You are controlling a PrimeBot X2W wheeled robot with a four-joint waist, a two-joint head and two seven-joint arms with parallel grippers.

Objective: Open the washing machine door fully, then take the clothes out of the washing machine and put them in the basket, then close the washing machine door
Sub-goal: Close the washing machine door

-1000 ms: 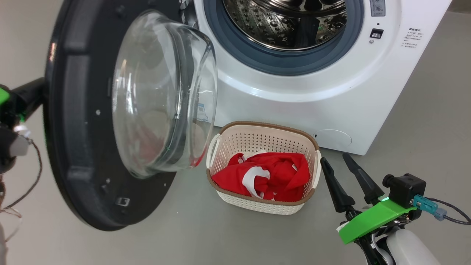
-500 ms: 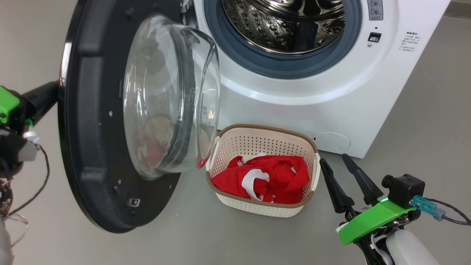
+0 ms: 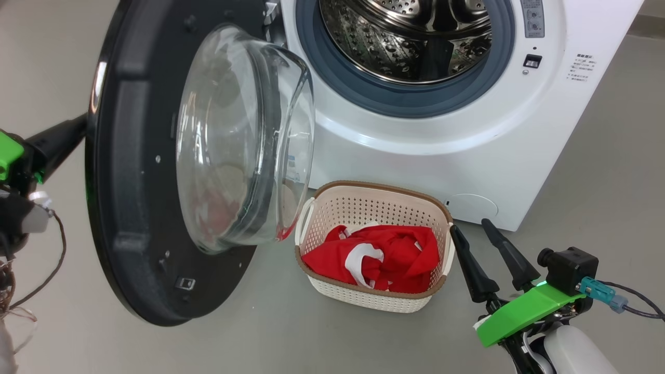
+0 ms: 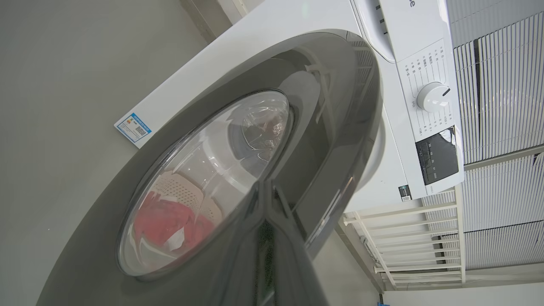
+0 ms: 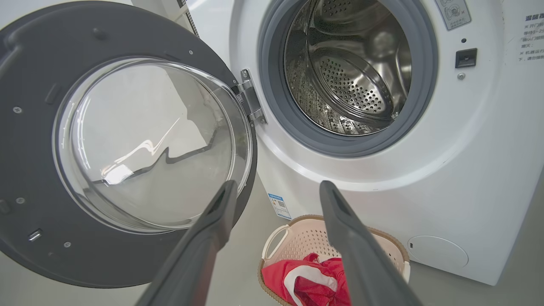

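Head view: the washing machine door [image 3: 124, 208] stands open at the left of the washing machine [image 3: 415, 156], whose steel drum [image 3: 405, 41] shows through the opening. Red clothes [image 3: 389, 254] lie heaped in the basket [image 3: 374, 186] on the floor [image 3: 311, 337] just in front of the machine, beside the door's glass bowl. The left hand [image 4: 267, 191], its 2 fingers drawn together, lies against the door's glossy outer face. The right hand [image 3: 469, 228] hovers just right of the basket, fingers spread and gripping nothing.
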